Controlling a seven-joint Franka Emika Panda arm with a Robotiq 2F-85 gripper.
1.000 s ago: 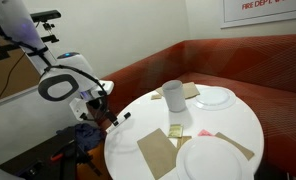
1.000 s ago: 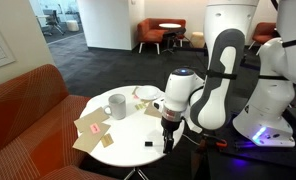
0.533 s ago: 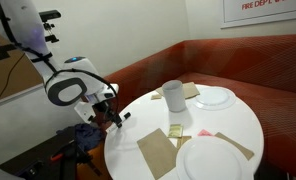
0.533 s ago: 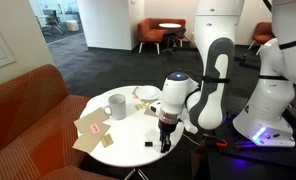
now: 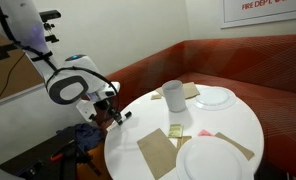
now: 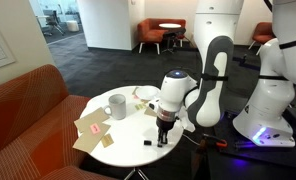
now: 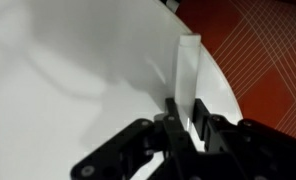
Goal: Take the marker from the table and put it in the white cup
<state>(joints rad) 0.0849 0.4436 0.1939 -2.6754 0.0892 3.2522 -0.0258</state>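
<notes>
End effector grips marker — plate apart.

This looks like an office lounge: a curved red upholstered bench runs beside the round white table, below a wall sign (red lettering, partly cut off). Beyond are grey carpet, orange armchairs and a glass-fronted room.

exterior views face the table from opposite sides; wrist view looks down close above it.

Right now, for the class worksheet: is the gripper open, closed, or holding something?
Gripper: closed, holding the marker between its fingers.
</notes>
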